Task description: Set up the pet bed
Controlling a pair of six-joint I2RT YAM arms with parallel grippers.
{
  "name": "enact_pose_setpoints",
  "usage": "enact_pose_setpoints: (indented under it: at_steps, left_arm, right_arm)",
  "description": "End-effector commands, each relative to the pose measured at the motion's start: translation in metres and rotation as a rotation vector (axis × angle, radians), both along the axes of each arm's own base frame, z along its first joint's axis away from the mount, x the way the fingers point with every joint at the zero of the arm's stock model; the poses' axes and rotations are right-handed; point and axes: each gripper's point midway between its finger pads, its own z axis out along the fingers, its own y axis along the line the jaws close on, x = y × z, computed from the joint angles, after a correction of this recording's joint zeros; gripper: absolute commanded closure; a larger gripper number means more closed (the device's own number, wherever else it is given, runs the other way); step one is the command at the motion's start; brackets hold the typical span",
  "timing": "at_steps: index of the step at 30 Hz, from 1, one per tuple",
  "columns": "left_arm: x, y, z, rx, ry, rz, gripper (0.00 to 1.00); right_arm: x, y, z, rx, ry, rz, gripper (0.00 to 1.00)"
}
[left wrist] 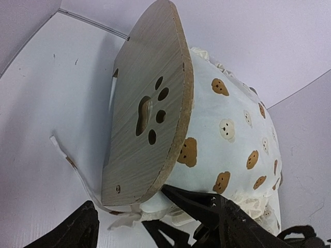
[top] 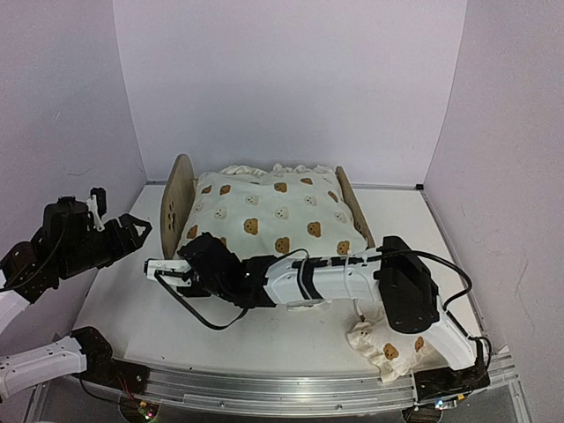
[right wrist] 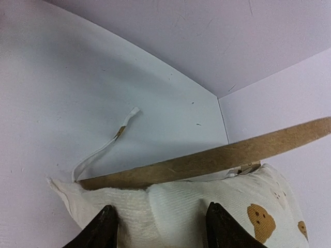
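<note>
A white table (top: 132, 326) filled a booth of pale lavender walls (top: 291, 79), with an aluminium rail (top: 291, 388) along its near edge. The pet bed (top: 172, 211) stood at the far middle of the table, its paw-print headboard (left wrist: 129, 77) on the left and its low footboard (top: 355, 210) on the right. A cream bear-print cushion (top: 273, 211) lay over it between the two boards, bulging above them. One white tie (right wrist: 111, 142) trailed from the cushion's corner onto the bare table left of the headboard. A small bear-print pillow (top: 388, 351) lay near the right corner, partly under the right arm, which reached across in front of the bed.

The right gripper (right wrist: 160, 209) sat at the cushion's near left corner, a finger on either side of the fabric; whether they pinched it could not be told. The left gripper (top: 139, 233) hung just left of the headboard, fingers (left wrist: 217, 214) spread wide and holding nothing.
</note>
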Motion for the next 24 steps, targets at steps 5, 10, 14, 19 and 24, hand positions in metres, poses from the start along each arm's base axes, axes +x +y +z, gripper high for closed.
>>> enact_pose_setpoints:
  at_steps: [5,10,14,19,24]
  left_arm:
    - [-0.004,-0.002,0.003,-0.033,-0.012,-0.015,0.19]
    - [-0.006,-0.005,0.009,-0.013,-0.028,-0.052,0.18]
    - [-0.009,-0.006,0.012,-0.019,-0.041,-0.07,0.15]
    - [-0.013,-0.011,0.021,-0.026,-0.066,-0.115,0.13]
    - [-0.018,-0.025,0.037,-0.029,-0.105,-0.214,0.14]
  right_arm:
    - [0.02,-0.001,0.045,0.205,0.229,-0.029,0.87]
    - [0.019,-0.019,0.055,0.245,0.382,-0.021,1.0]
    - [0.025,-0.037,0.08,0.333,0.609,0.014,1.0]
    - [0.049,-0.064,0.095,0.444,0.945,0.03,1.0]
    - [0.07,-0.078,0.092,0.504,1.206,0.012,1.0]
